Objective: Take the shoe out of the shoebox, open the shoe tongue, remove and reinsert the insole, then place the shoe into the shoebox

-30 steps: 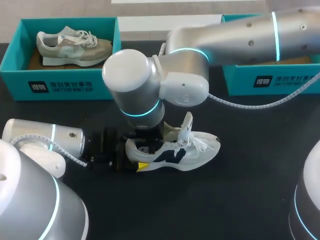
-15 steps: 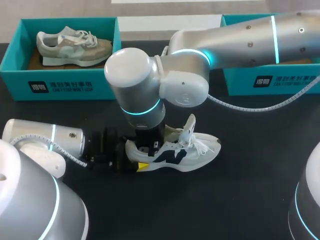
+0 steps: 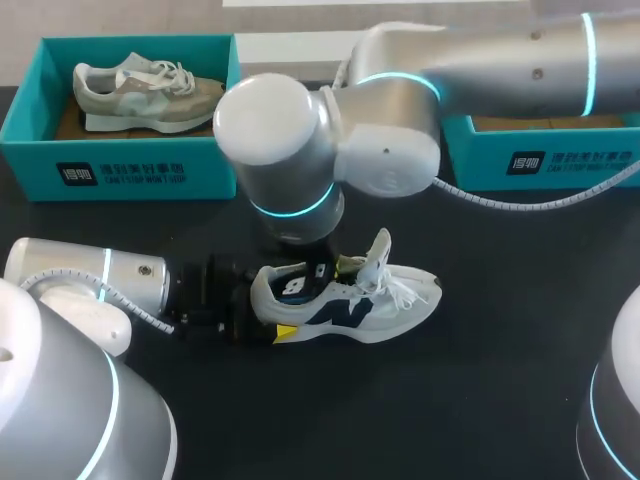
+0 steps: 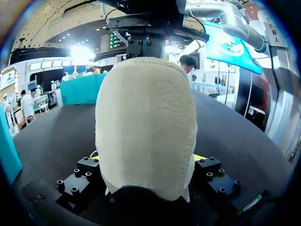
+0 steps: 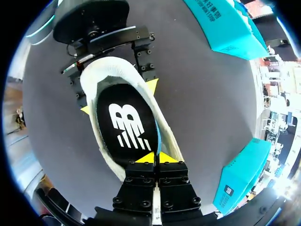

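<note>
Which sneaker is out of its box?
The white sneaker on the table, held at the heel by the left gripper; the grey sneaker sits in its shoebox.

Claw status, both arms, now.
Left claw: shut on the shoe, at its heel.
Right claw: shut on the insole.

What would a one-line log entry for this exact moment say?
left gripper: shut on shoe heel | right gripper: shut on insole | shoe: on table, tongue up | stage: insole handling

Shoe (image 3: 345, 300) on table (image 3: 480, 400); second shoe (image 3: 148, 92) in left shoebox (image 3: 120, 170).
</note>
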Robot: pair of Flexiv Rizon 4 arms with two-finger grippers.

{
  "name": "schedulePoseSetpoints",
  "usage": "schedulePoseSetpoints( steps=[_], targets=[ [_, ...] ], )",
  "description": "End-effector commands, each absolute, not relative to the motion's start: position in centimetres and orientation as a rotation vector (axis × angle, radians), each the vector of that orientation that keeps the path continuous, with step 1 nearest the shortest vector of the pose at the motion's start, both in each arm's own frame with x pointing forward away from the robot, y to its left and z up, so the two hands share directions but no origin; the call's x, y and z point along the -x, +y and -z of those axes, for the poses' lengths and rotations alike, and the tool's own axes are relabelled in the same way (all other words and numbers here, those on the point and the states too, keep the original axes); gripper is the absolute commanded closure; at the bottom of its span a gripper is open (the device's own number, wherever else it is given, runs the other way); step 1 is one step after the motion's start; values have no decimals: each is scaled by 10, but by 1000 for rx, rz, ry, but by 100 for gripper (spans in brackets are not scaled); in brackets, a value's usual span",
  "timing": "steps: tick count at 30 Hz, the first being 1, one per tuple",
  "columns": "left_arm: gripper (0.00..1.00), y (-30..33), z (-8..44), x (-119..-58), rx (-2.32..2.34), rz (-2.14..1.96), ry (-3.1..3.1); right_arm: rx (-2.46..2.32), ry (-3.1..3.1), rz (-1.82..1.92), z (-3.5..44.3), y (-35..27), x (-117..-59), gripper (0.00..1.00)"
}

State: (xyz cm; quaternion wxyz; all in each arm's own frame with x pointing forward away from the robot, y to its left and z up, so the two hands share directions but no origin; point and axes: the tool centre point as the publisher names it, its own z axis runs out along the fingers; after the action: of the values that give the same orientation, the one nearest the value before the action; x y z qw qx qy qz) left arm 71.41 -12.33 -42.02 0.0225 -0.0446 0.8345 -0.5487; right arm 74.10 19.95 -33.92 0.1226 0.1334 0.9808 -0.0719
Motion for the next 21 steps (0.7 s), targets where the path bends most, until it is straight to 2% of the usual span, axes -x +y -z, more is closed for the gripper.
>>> schedulePoseSetpoints(
  steps=[1,9,21],
  targets=[
    [100,-124,425,-713,139,1697,2587,-372,2850,182,318,186,-738,100],
    [100,-124,425,-713,139,1697,2587,-338,2839,138,307,191,-741,100],
    [100,-124,425,-713,139,1697,2587,-188,2867,-89,288,245,-744,100]
  ],
)
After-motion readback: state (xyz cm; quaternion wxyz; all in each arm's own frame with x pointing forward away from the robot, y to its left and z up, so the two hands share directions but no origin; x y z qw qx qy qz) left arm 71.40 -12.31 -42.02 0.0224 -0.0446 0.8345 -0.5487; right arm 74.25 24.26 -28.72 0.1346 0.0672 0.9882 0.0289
